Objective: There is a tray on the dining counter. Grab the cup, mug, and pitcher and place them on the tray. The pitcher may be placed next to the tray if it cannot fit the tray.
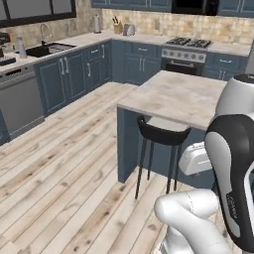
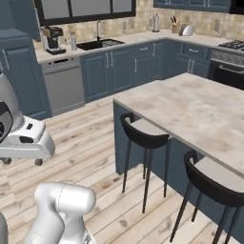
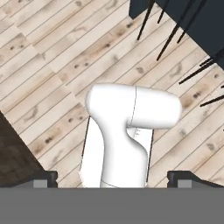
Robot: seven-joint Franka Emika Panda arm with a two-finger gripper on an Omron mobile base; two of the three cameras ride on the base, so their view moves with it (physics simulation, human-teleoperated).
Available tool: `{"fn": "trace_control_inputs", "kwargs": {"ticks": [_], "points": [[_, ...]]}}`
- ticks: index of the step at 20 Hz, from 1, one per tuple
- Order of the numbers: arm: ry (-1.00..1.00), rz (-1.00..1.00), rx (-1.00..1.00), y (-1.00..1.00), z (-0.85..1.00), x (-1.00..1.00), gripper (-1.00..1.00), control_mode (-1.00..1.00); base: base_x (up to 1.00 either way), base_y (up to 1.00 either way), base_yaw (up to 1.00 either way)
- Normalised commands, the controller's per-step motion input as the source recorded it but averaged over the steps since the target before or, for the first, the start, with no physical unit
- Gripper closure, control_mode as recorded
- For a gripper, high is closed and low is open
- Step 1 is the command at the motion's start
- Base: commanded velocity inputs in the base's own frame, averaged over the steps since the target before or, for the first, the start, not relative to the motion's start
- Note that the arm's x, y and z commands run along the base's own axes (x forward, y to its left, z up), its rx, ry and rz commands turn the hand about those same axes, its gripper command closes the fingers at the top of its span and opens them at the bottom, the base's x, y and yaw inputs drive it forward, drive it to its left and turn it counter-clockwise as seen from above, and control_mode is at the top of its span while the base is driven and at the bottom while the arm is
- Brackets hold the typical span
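Hand view: gripper [image 3: 112, 178] spread wide, empty, aimed at plank floor [image 3: 43, 65]. Dining counter [image 1: 178, 94] ahead, stools [image 2: 143, 131] tucked under. Risk: base clips stool; tray, cup, mug, pitcher likely elsewhere.

Your dining counter [image 1: 173, 94] is sitting on the plank floor [image 1: 64, 168].
Its marbled top is showing bare; stools [image 2: 143, 133] are standing against its near side.

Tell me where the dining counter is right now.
The dining counter stands ahead and right of the base in both base views, with black stools tucked along its near side and the stove behind it.
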Motion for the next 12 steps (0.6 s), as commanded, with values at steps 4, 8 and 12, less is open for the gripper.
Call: {"fn": "trace_control_inputs", "kwargs": {"ticks": [4,8,12], "points": [[0.00,0.00,0.00,0.00,0.00,0.00,-1.00,1.00,0.86,0.80,0.21],[0.00,0.00,0.00,0.00,0.00,0.00,-1.00,1.00,0.88,0.55,0.43],[0.00,0.00,0.00,0.00,0.00,0.00,-1.00,1.00,0.97,0.36,0.51]]}}
